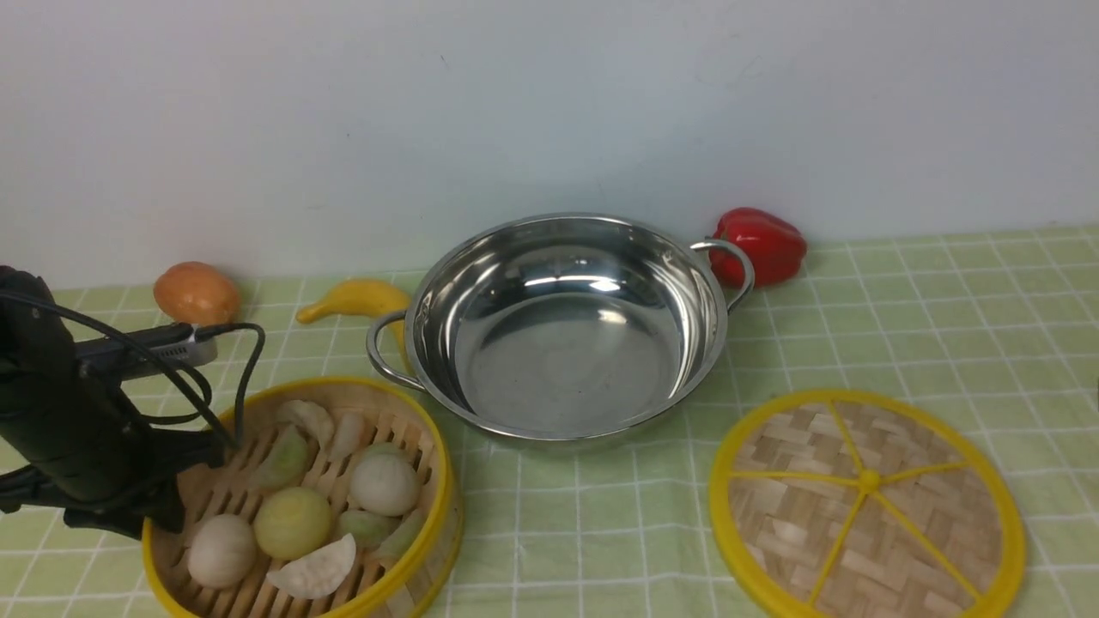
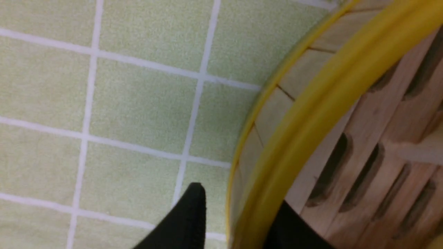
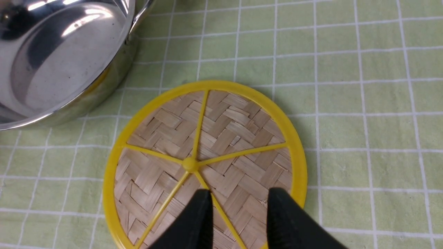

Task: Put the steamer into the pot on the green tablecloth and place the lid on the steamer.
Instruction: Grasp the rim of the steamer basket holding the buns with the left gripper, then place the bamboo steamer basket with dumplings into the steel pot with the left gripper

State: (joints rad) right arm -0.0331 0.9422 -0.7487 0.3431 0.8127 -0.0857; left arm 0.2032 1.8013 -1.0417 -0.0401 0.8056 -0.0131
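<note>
The steamer (image 1: 300,506), a bamboo basket with yellow rims holding white and pale green buns and dumplings, stands at the front left of the green tablecloth (image 1: 944,309). My left gripper (image 1: 176,493) straddles its left wall (image 2: 311,103), one finger (image 2: 187,221) outside and one (image 2: 294,231) inside. A thin strip of cloth shows beside the outer finger, so the jaws are open. The shiny pot (image 1: 567,326) stands empty in the middle. The flat woven lid (image 1: 867,506) lies at the front right. My right gripper (image 3: 238,207) hovers part open to the right of the lid (image 3: 204,162), short of its knob.
An orange round fruit (image 1: 197,293) and a banana (image 1: 356,300) lie behind the steamer, left of the pot. A red pepper (image 1: 760,245) sits behind the pot's right handle. A white wall closes off the back. The left arm's cable loops over the steamer's left rim.
</note>
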